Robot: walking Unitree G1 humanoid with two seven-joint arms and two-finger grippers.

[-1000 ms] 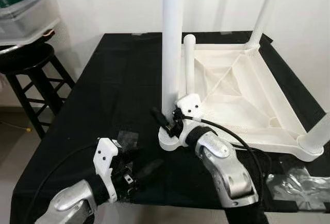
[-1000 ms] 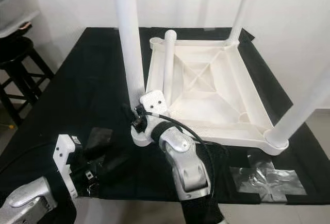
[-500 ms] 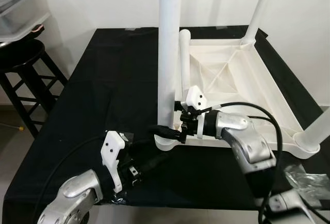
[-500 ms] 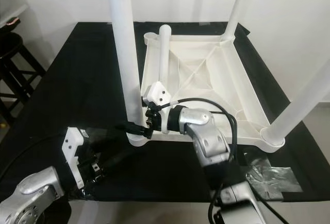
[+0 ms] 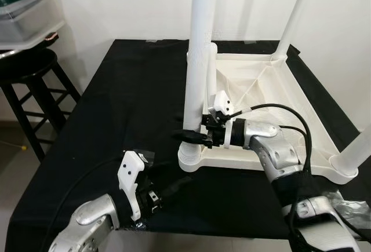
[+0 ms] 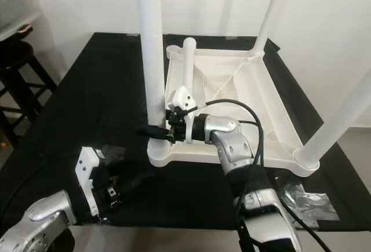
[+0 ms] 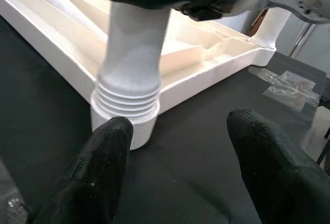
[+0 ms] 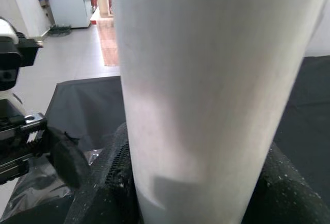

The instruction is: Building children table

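Upturned white table top point(image 5: 272, 110) on black cloth point(image 5: 124, 98), centre-right of head view

Head view: near-corner leg point(image 5: 197, 66) clamped low between right gripper point(image 5: 186, 136) fingers; left gripper point(image 5: 168, 191) spread wide at lower left. Left wrist: leg base beyond open fingers point(image 7: 100, 170), untouched. Right wrist: leg pinched between both fingers point(image 8: 111, 183)
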